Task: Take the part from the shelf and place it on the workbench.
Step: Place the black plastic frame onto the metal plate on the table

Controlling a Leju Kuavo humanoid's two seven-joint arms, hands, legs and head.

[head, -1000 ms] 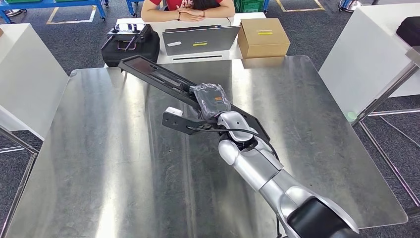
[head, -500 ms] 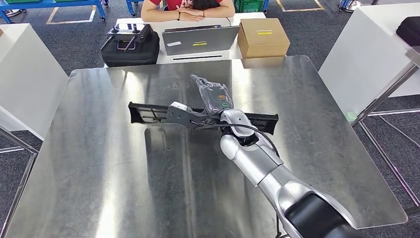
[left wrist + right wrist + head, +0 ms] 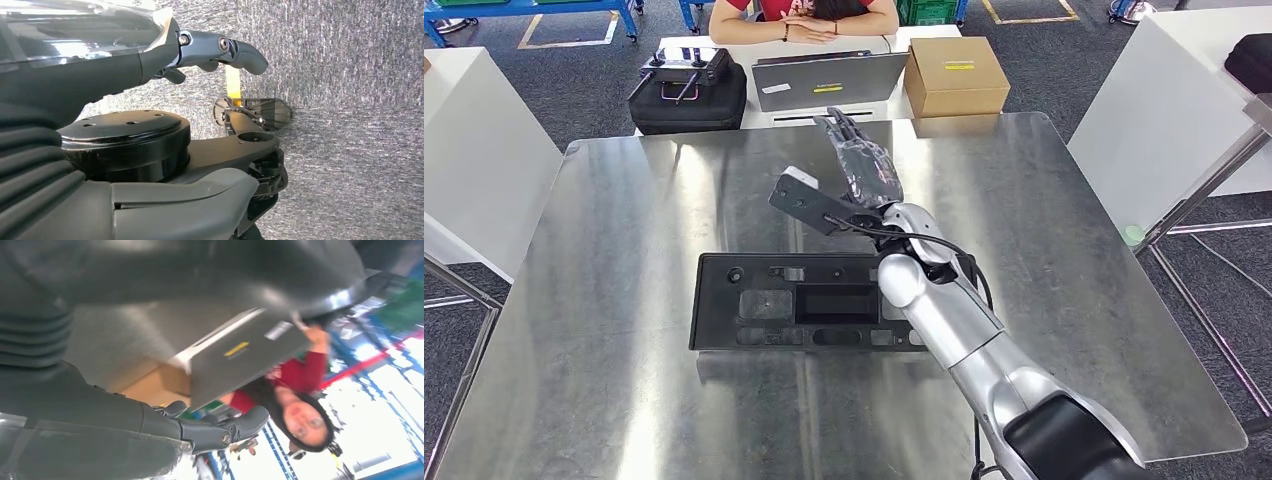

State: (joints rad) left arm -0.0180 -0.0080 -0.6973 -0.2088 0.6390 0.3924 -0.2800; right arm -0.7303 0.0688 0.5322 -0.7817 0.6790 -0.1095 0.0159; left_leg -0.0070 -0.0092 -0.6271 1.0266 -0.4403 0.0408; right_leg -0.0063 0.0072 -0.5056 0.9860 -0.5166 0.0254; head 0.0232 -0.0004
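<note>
Part [image 3: 814,313] on the steel workbench [image 3: 624,260] now, long axis running nine to three, and the right hand [image 3: 859,160] hangs clear above, toward one o'clock of its middle, fingers stretched out and holding nothing. Left hand [image 3: 220,50] hangs over the carpet, empty, fingers loosely extended. Placement looks done; my call is the right arm only needs to draw away.
</note>
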